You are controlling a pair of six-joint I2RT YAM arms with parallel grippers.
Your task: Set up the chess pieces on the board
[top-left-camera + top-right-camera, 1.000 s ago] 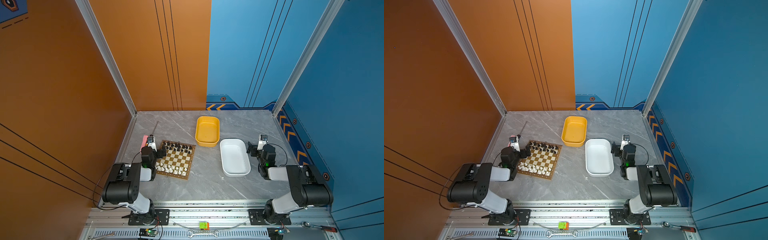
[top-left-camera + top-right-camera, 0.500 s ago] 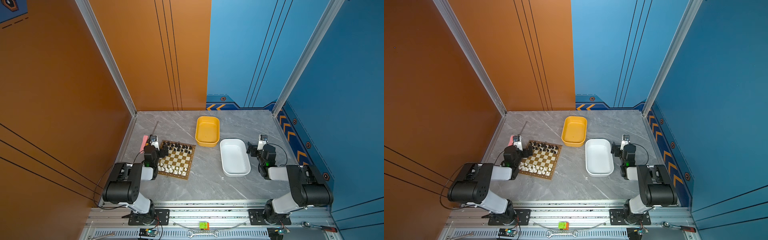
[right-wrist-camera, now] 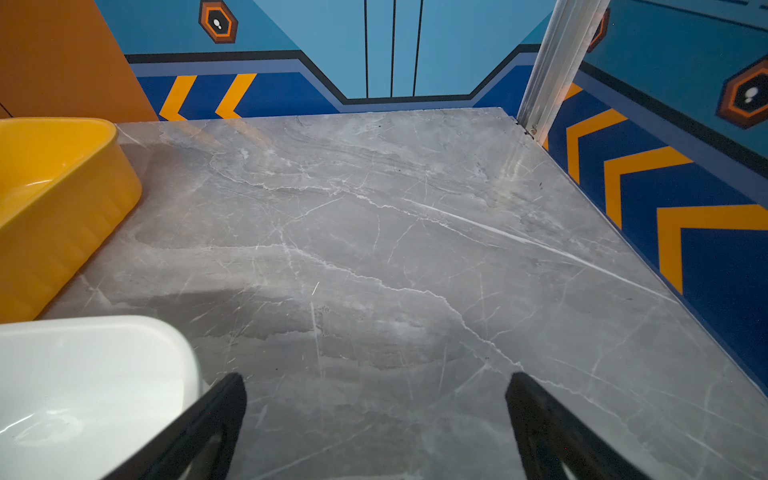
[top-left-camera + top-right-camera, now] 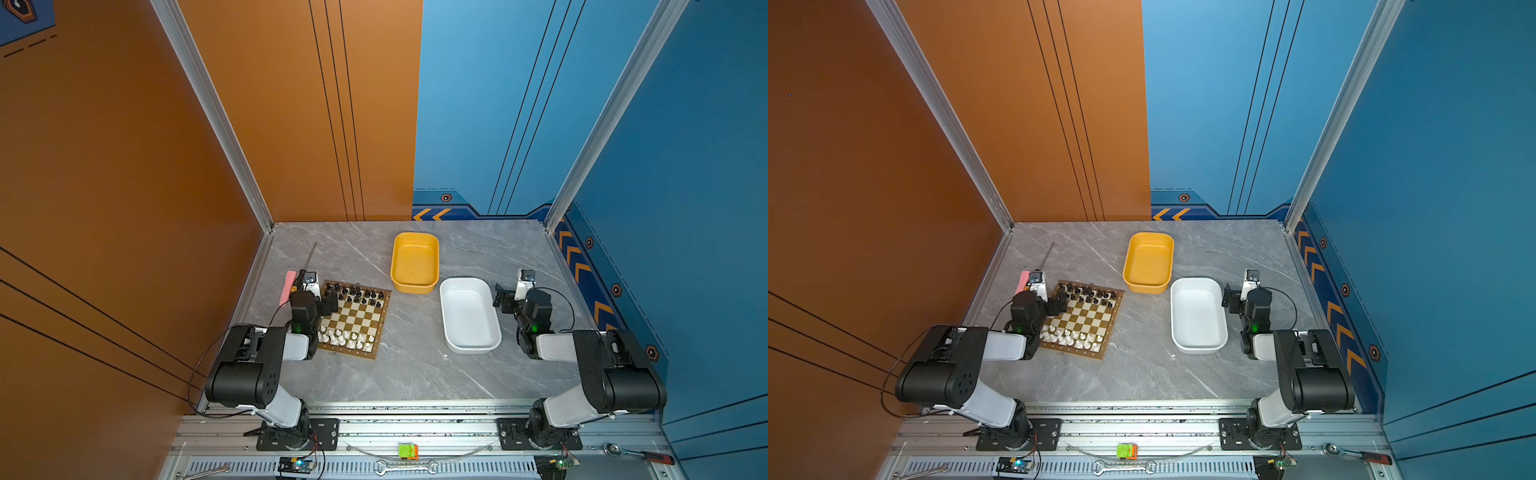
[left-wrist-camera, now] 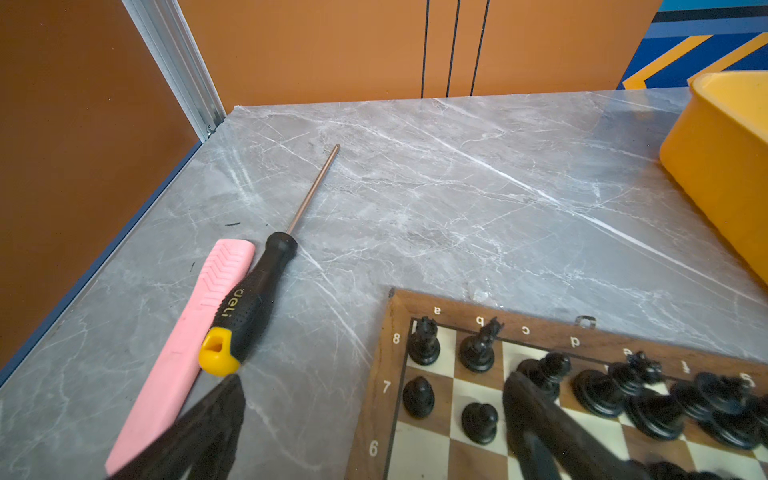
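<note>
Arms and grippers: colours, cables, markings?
The left arm and right arm match: black joint housings, white links, black base plates. Each carries a white wrist camera block, a green light and a loose black cable. The left gripper and right gripper have plain black fingers. No markings legible.

Your left arm (image 4: 249, 365) and right arm (image 4: 615, 374) are rocking the same look: chunky matte-black joint housings with glossy white shells in between. Each one's sitting on a black base plate (image 4: 297, 434) with small screws showing. A thin black cable (image 4: 195, 374) is looping off the left one's side, and another is arcing over the right wrist. A green light (image 4: 296, 328) is glowing on each forearm, and little white camera blocks (image 4: 527, 276) are riding the wrists. The left pincer (image 5: 376, 380) and right pincer (image 3: 376, 379) are both showing slim, black, tapered fingers (image 3: 208, 428).
</note>
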